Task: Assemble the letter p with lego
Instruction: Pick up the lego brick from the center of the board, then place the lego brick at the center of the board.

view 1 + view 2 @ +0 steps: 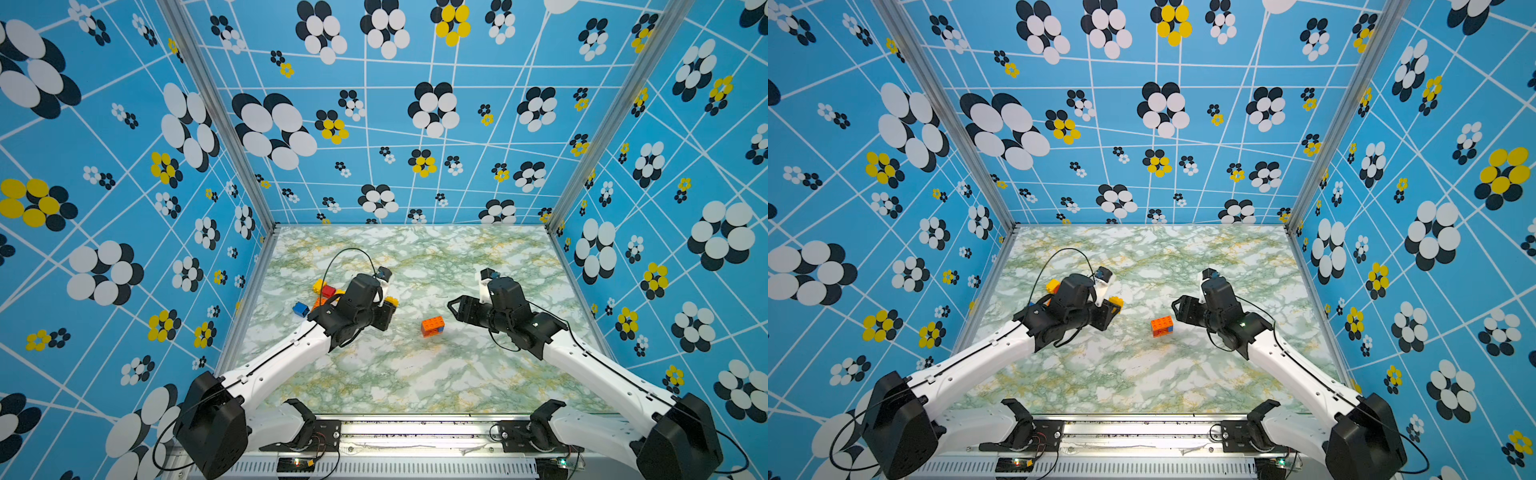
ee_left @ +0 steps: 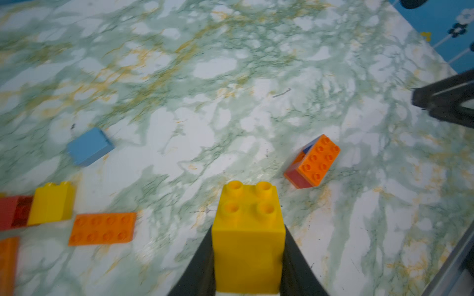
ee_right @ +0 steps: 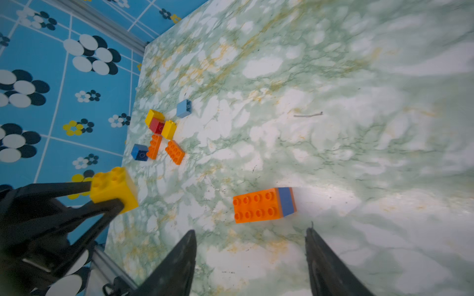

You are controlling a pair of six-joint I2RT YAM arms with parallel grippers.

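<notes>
Two claws flank the orange stack (image 1: 432, 325) mid-table (image 1: 374, 374): L gripper (image 3: 105, 194) clamps yellow brick (image 2: 248, 230) on its left, R gripper (image 3: 251, 229) nearer, jaws apart, empty, stack's long axis running arm-to-arm.

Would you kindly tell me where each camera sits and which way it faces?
Top views: high behind the robot, looking down over the marble table; left arm and right arm show.
Left wrist: looks past the left tool, shut on a yellow brick, toward the orange stack.
Right wrist: looks through the open right tool at that stack, which all views share.
</notes>
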